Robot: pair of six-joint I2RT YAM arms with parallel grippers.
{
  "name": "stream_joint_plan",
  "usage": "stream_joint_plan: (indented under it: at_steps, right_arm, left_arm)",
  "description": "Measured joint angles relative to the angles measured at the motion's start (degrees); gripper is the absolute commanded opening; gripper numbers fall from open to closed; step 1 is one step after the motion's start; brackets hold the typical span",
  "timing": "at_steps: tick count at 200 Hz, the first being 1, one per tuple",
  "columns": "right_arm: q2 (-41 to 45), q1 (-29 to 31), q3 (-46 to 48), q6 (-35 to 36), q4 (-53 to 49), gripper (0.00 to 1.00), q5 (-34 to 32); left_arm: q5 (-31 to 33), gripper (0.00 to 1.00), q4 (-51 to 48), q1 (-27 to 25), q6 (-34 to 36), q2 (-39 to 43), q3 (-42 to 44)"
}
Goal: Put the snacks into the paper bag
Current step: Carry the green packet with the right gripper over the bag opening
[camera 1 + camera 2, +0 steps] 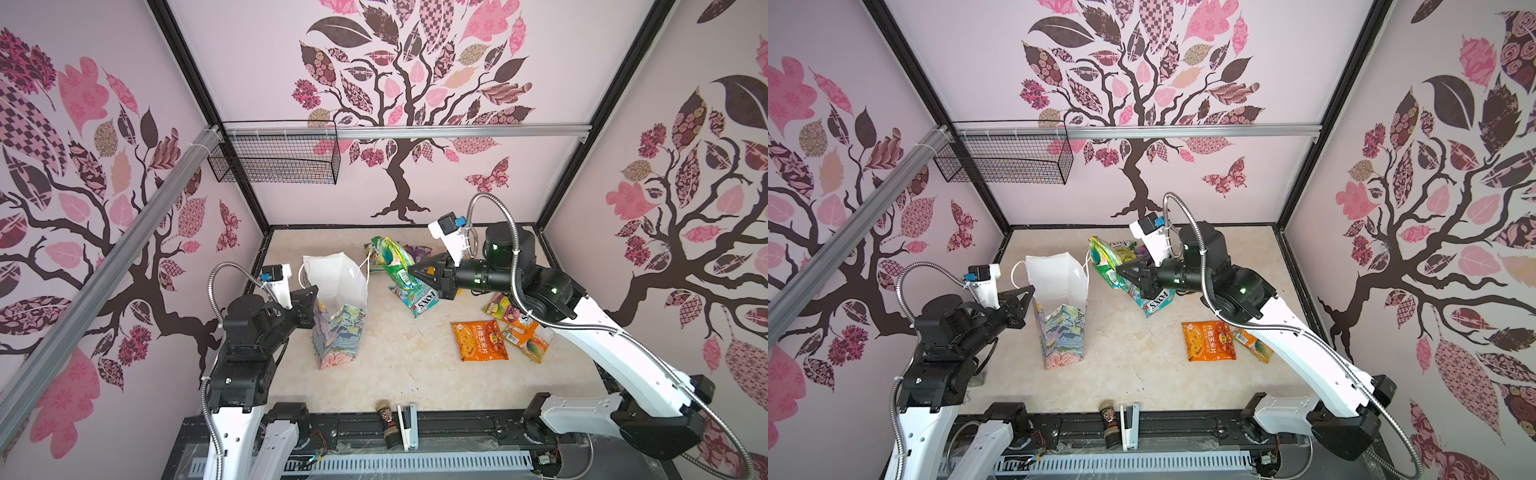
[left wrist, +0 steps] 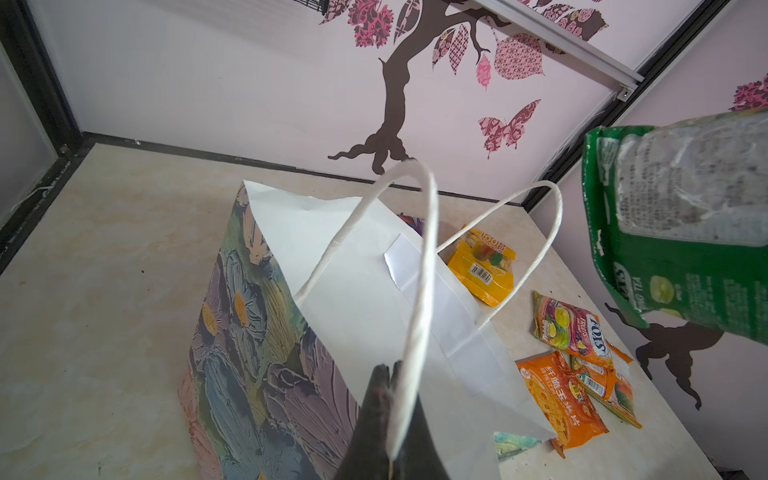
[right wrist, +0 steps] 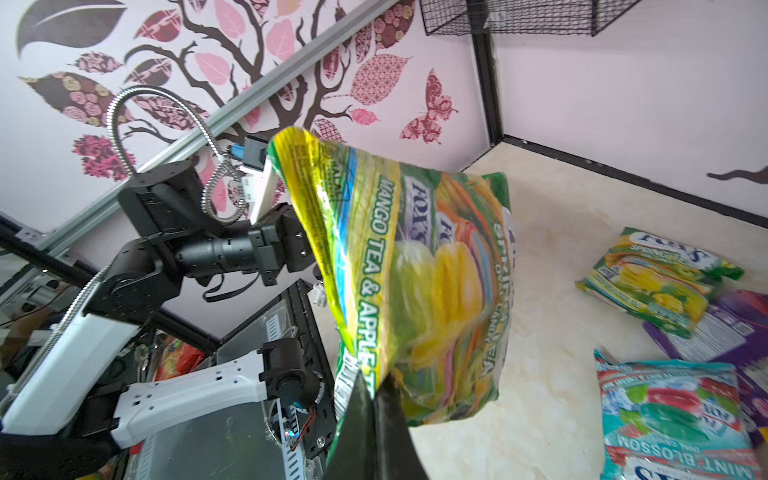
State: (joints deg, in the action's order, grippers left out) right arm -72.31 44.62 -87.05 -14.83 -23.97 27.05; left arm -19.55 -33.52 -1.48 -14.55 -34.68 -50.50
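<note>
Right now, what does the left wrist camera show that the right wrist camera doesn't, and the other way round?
Left wrist only: the paper bag standing open, the left gripper shut on one cord handle, and a yellow packet and orange packet on the table beyond it.
Right wrist only: the right gripper pinching the green-yellow packet by its edge, and a teal packet and purple packet lying on the table.
Both: that green-yellow packet, held in the air.

Overhead stereo pair, two close wrist views
</note>
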Motion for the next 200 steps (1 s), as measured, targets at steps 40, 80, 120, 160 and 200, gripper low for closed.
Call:
stream_joint_plan:
  at_steps: [40,80,120,160,200]
  right_arm:
    - [-1.64,1.79,-4.81,-0.39,0.90,0.00,3.48]
    - [-4.92,3.74,-6.80,-1.90,3.87,0.00,7.30]
    - [-9.14,5.07,-6.75,-5.20,6.80,0.00,10.19]
    - [-11.72,5.25,-6.75,-7.10,9.14,0.00,10.97]
    - [-14.05,5.25,-6.78,-7.74,11.10,0.00,11.21]
  left_arm:
    - [-0.04,0.00,0.04,0.02,-0.02,-0.02,0.00]
    - [-0.13,0.00,0.04,0.28,-0.02,-0.04,0.00]
    - [-0.20,0.00,0.04,0.37,-0.04,0.00,0.00]
    - [-0.17,0.00,0.02,0.37,-0.02,0.24,0.00]
    - [-0.20,0.00,0.02,0.37,-0.02,0.33,0.00]
